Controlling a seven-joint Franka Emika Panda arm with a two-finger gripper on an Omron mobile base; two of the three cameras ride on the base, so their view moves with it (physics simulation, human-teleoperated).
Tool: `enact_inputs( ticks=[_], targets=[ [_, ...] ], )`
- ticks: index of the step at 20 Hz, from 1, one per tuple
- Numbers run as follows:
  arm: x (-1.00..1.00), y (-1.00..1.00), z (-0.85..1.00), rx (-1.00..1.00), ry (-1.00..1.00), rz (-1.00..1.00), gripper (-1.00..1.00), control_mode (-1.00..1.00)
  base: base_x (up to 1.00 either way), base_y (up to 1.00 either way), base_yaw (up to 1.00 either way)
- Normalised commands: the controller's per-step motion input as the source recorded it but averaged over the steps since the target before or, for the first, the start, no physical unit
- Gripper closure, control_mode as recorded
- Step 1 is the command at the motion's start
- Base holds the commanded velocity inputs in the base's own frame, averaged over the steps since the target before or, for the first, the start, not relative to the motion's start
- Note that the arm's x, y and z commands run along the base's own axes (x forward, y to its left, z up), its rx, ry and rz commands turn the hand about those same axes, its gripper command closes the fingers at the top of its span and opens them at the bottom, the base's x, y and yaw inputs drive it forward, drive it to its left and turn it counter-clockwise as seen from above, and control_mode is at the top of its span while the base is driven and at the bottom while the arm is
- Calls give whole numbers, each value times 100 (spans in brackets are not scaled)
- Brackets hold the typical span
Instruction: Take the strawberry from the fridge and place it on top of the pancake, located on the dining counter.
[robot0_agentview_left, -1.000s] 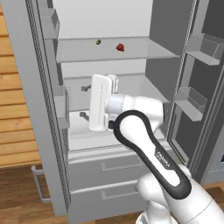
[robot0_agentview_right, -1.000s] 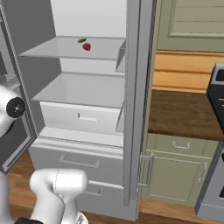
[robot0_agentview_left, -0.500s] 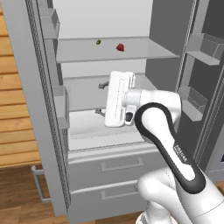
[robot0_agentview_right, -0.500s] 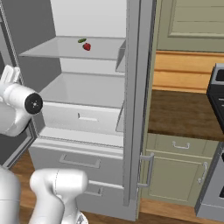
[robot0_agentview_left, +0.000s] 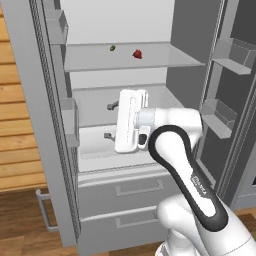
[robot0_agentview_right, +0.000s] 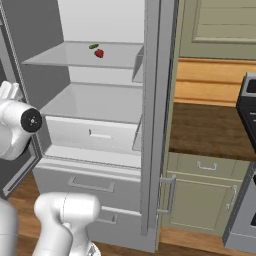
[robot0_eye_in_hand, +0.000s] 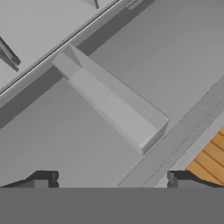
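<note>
Reach step: my fingers (robot0_agentview_left: 109, 120) stand wide, empty, below the strawberry (robot0_agentview_left: 137, 54) on the fridge (robot0_agentview_left: 165, 95) shelf; next, raise them.

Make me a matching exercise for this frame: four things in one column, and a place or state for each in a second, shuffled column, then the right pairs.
Things:
1. strawberry
2. small dark green item
3. gripper
4. fridge

Places or states:
A. doors swung wide, pale shelves showing
B. open and holding nothing, below the upper shelf
C. red, on the upper shelf, the nearer of the two pieces to the right-hand door
D. on the upper shelf, beside the red fruit, toward the back

Pairs: 1-C, 2-D, 3-B, 4-A
</note>
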Motion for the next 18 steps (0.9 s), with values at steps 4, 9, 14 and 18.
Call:
enact_inputs(
  ticks=[4,9,14,18],
  targets=[
    [0,2,0,0,2,0,-100,-100,0,0,0],
    [-11,1,19,-12,33,-1,-100,-100,0,0,0],
    [-4,-1,35,-26,57,-26,-100,-100,0,0,0],
    [-9,-33,34,-22,62,-31,-100,-100,0,0,0]
  ],
)
